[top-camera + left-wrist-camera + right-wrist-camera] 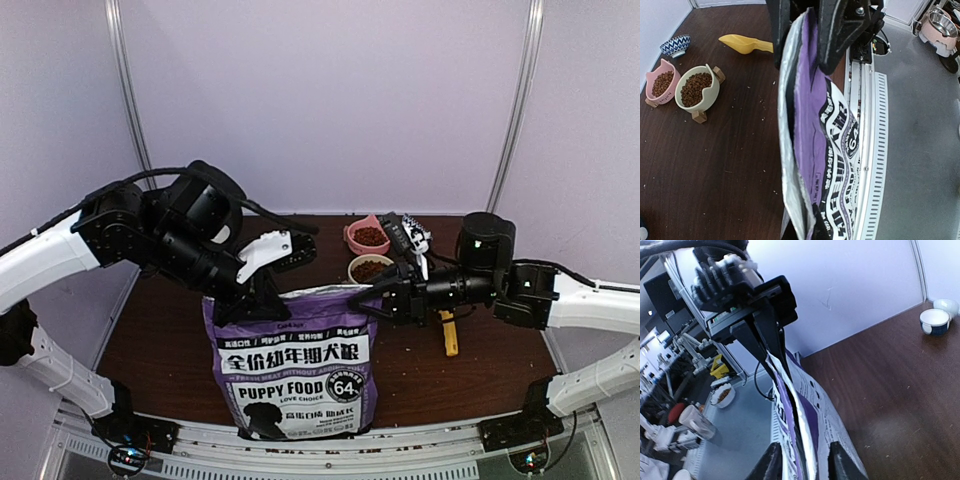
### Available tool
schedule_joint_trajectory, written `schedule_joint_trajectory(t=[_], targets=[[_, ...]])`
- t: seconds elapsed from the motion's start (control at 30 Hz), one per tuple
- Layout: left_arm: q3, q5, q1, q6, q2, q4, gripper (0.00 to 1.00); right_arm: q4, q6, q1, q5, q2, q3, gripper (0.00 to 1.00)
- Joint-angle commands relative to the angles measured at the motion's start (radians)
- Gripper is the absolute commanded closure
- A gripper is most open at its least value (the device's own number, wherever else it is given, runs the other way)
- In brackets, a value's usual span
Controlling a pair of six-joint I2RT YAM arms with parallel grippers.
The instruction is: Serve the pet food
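At the bottom edge of the frame the right gripper (804, 462) has its jaws apart, one on either side of the upright top edge of the purple bag (805, 415). That edge runs up towards the upper left, where the left gripper (771, 352) pinches it with jaws closed. Dark brown bench (890, 390) fills the right side; two small bowls (934, 321) sit at the upper right.

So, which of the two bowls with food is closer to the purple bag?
The cream bowl; it sits just behind the bag, while the pink bowl stands farther back.
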Motion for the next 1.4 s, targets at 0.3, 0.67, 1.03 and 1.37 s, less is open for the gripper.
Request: schedule_joint_trajectory(t=[0.3, 0.67, 1.03, 1.37], targets=[[-0.008, -0.036, 0.005, -0.005, 0.002, 0.086, 1.00, 0.106, -0.088, -0.022, 0.102, -0.135, -0.159, 0.41], [-0.008, -0.029, 0.005, -0.011, 0.003, 0.100, 1.00, 0.062, -0.164, -0.025, 0.090, -0.113, -0.098, 0.50], [-0.010, -0.033, 0.005, -0.011, -0.003, 0.100, 1.00, 0.101, -0.127, -0.025, 0.042, -0.078, -0.077, 0.79], [0.031, 0.001, 0.005, -0.037, 0.035, 0.155, 0.61, 0.074, -0.123, -0.024, 0.000, -0.057, -0.045, 1.00]])
